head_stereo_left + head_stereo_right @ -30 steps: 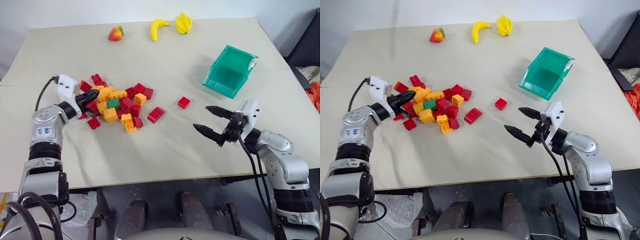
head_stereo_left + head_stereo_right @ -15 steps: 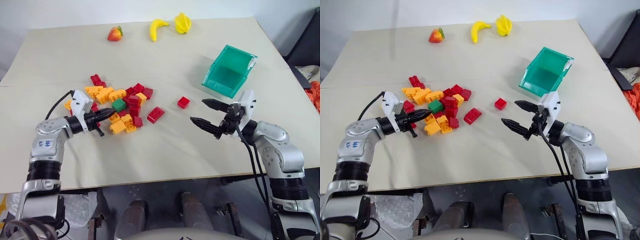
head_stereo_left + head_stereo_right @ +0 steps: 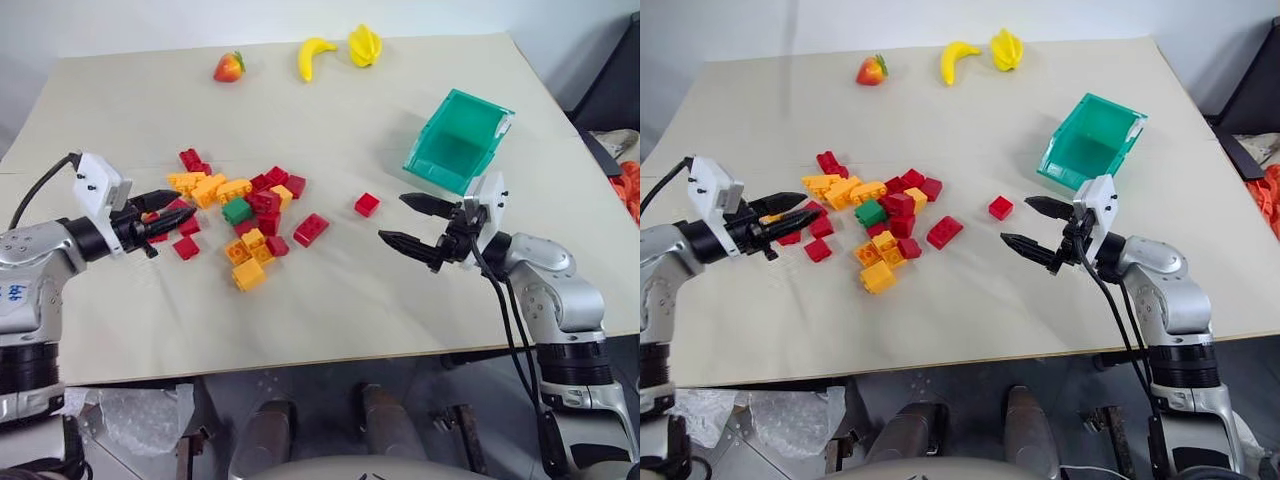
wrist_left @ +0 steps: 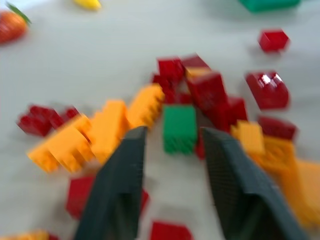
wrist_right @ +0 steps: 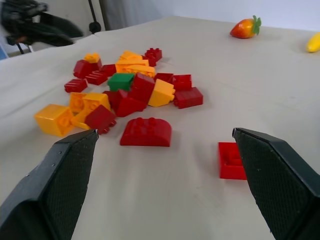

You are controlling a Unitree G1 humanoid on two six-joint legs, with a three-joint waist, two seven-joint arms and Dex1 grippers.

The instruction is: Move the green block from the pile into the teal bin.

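The green block (image 3: pixel 236 210) lies in the middle of the pile (image 3: pixel 225 190) of red and yellow-orange bricks, with red bricks against its right side. My left gripper (image 3: pixel 176 208) hovers at the pile's left edge, pointing at the block. It is open and empty; the left wrist view shows the green block (image 4: pixel 179 127) beyond its two fingers (image 4: pixel 120 190). The teal bin (image 3: pixel 495 135) stands at the right rear, upright with its opening facing up. My right gripper (image 3: pixel 392 218) is open and empty in front of the bin, pointing left toward the pile.
A lone red brick (image 3: pixel 367 204) and a longer red brick (image 3: pixel 311 229) lie between the pile and my right gripper. A strawberry (image 3: pixel 230 66), a banana (image 3: pixel 316 57) and a yellow fruit (image 3: pixel 365 45) sit along the table's far edge.
My left gripper has pulled back out of the pile toward the left and opened from shut. Some yellow and red bricks were dragged toward the front. The right gripper barely moved.
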